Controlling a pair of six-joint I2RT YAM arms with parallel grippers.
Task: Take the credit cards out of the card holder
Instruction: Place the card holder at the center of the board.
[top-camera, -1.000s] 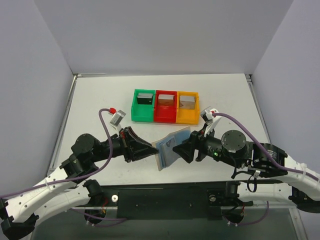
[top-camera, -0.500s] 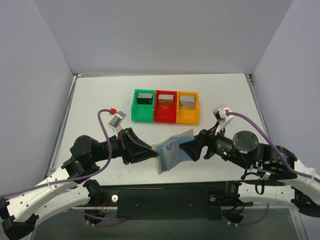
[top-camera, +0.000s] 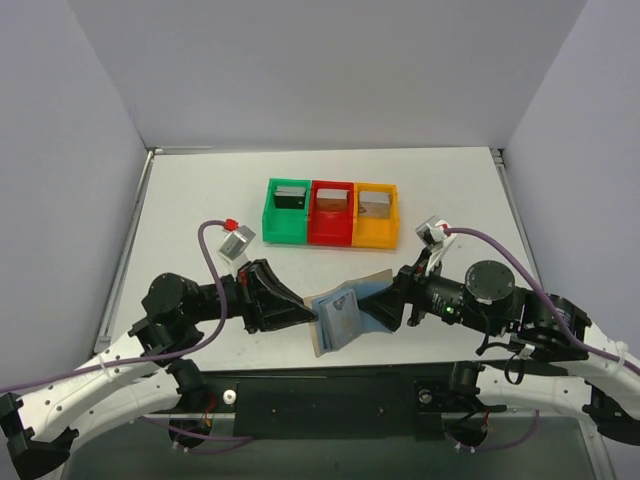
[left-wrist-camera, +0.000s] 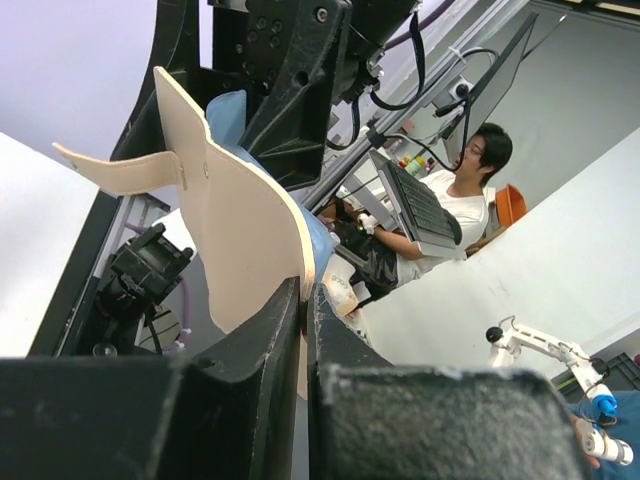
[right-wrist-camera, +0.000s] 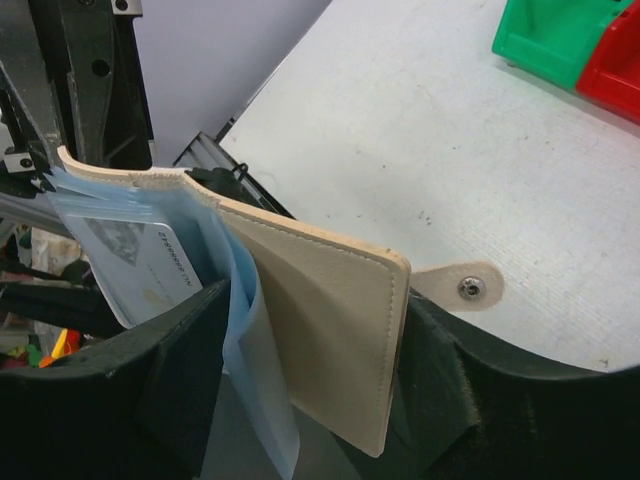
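From above, three credit cards (top-camera: 331, 200) already lie in the green bin (top-camera: 271, 222), red bin (top-camera: 332, 235) and orange bin (top-camera: 374, 236), one in each. The card holder (top-camera: 345, 315) hangs over the table's near edge between my left gripper (top-camera: 312, 318) and right gripper (top-camera: 385, 305). Compared with a second ago, my right arm has pulled back to the right and the holder sits a little lower. The bins are unchanged.

Through my left wrist camera, my fingers (left-wrist-camera: 250, 350) are pressed together on the holder's tan panel (left-wrist-camera: 240, 230).

Through my right wrist camera, my fingers (right-wrist-camera: 160, 370) stand apart, straddling the other tan panel and its bluish pocket without clearly gripping either. One card (right-wrist-camera: 140, 265) still shows inside that pocket. I judge the job mostly done, with at least this card left to draw out.
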